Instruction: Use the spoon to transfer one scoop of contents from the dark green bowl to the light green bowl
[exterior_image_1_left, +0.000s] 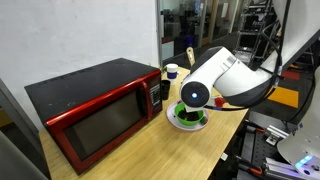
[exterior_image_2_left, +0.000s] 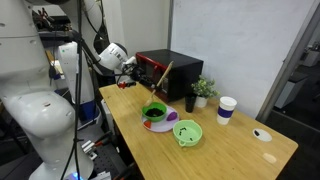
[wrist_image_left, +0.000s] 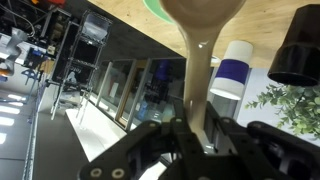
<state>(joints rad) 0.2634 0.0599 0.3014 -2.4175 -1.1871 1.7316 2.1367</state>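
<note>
Wrist view shows fingers (wrist_image_left: 176, 137) clamped on spoon (wrist_image_left: 200, 60).

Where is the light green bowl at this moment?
In an exterior view the light green bowl stands on the wooden table, just right of the dark green bowl in the picture and nearer the camera than the white cup.

Arm (exterior_image_1_left: 228, 72) bent, raised; gripper (wrist_image_left: 197, 128) clamped tight.
</note>
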